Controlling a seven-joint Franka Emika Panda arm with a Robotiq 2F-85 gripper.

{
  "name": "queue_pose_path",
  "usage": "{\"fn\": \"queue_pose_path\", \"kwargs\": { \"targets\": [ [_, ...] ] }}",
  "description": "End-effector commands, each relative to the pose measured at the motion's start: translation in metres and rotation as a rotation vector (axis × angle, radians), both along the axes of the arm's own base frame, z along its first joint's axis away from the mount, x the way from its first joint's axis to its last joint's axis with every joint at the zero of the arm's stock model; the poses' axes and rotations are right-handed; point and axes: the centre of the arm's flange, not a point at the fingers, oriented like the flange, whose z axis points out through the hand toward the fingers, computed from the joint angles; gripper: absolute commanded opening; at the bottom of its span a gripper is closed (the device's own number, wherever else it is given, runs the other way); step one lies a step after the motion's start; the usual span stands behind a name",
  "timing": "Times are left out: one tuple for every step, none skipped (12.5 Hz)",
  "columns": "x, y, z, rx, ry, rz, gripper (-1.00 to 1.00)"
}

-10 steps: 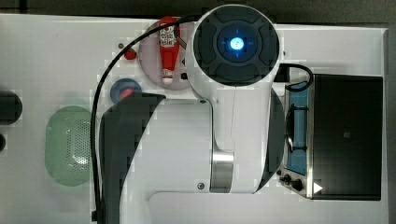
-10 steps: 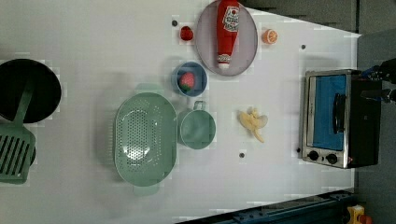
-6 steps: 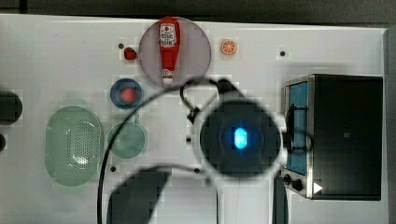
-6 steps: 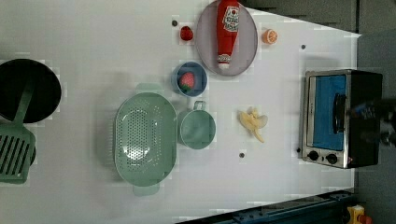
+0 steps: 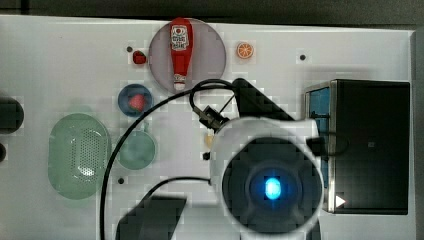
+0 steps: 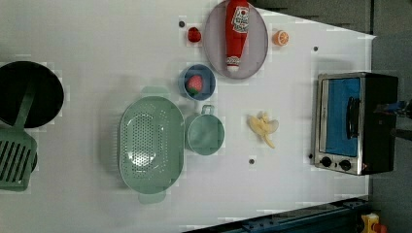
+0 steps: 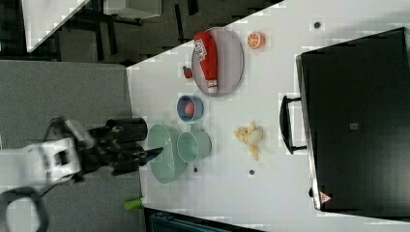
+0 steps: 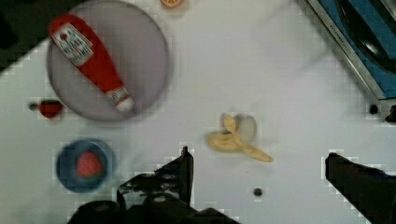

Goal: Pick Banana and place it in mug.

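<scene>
A: Where is the banana (image 8: 236,140)?

B: Lying flat on the white table (image 6: 97,48), not in the mug (image 6: 205,134) yet. In the wrist view it sits out in front of the gripper (image 8: 259,161), about in line with the gap between the two jaws, not touching them.

A: Why are the jaws so far apart?

B: I think they are spread wide, holding nothing, so they can drop around it.

A: Which view helps most?

B: In the top view the arm (image 5: 270,185) covers most of the banana; the left view shows the banana whole, with the mug near it
</scene>
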Motion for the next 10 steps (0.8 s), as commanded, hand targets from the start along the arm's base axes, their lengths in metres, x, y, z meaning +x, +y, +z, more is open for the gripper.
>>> {"fn": "queue_pose_path", "kwargs": {
  "targets": [
    [0.023,0.005,-0.1,0.007,0.153,0.283,1.0],
    [0.03,0.005,-0.12,0.009,0.164,0.337,1.0],
    [0.036,0.005,-0.141,0.013,0.176,0.401,1.0],
    [0.041,0.006,-0.162,0.017,0.187,0.493,1.0],
    [0.046,0.007,-0.188,0.025,0.205,0.634,1.0],
    [0.048,0.007,-0.207,0.033,0.216,0.731,1.0],
    [0.049,0.007,-0.23,0.042,0.226,0.829,1.0],
    [0.05,0.008,-0.248,0.043,0.223,0.886,1.0],
    [0.051,0.008,-0.274,0.039,0.211,0.929,1.0],
    [0.049,0.008,-0.293,0.038,0.205,0.937,1.0]
  ]
}}
